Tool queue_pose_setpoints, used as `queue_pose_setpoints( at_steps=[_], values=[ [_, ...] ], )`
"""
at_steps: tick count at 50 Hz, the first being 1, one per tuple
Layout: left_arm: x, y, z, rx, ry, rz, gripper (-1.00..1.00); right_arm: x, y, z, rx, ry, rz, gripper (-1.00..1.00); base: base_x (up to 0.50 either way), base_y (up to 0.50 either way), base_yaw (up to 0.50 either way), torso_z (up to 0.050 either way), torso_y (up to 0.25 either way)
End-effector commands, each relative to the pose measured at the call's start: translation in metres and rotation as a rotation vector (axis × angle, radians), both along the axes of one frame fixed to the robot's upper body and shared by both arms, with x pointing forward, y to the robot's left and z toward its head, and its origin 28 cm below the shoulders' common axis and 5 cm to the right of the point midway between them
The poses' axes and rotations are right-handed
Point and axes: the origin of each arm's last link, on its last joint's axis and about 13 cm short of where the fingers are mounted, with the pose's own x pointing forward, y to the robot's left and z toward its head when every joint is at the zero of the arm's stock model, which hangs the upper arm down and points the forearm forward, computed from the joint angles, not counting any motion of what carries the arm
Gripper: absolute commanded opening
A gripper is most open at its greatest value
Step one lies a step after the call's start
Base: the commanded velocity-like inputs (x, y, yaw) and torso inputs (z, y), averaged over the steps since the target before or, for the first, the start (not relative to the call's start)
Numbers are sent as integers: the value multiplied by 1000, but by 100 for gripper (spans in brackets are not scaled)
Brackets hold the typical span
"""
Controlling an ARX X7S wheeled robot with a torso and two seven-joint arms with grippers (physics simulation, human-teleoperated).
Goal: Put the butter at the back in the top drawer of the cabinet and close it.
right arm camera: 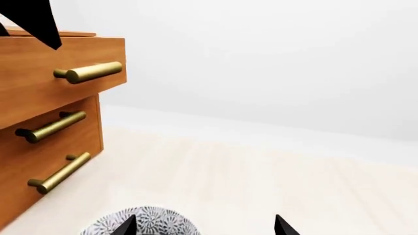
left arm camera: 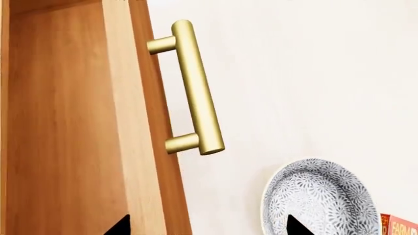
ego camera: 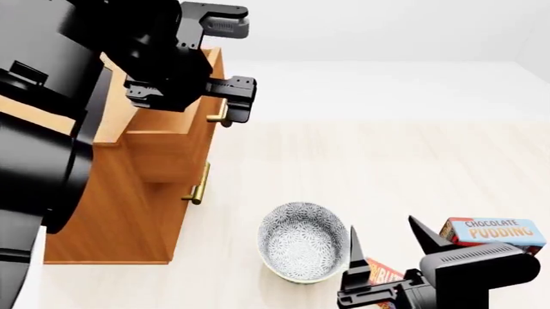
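A pale wood-grain floor [ego camera: 369, 167] is seen carrying the cabinet [ego camera: 129, 212], a patterned bowl [ego camera: 301, 241], the butter [ego camera: 382, 271] just beside it, and a chocolate pudding box [ego camera: 494, 230] farther right.

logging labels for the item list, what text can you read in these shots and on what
"CHOCOLATE PUDDING" on the blue and brown box on the floor.
"FARM" partly showing on the butter at the left wrist view's edge.
"BUT" partly showing on the same carton in the head view, behind the right claw.
The cabinet and bowl carry no text.
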Motion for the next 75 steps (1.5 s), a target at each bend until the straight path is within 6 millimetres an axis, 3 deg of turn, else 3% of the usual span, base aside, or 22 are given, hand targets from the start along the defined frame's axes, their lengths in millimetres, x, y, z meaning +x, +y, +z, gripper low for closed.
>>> queue_pose_setpoints(
  at_steps=[1,41,75],
  values=[
    [-3,-14,3,-82,1,-84,100,-3,-3,0,2,-1,-22,100,0,0,0,0,0],
    [-3,-40,-16,-263,71,-234,100,-8,-8,2,11,-6,-60,100,0,0,0,0,0],
    [-14,-63,-6,-393,65,-343,100,-11,-12,3,18,-10,-74,100,0,0,0,0,0]
  ],
)
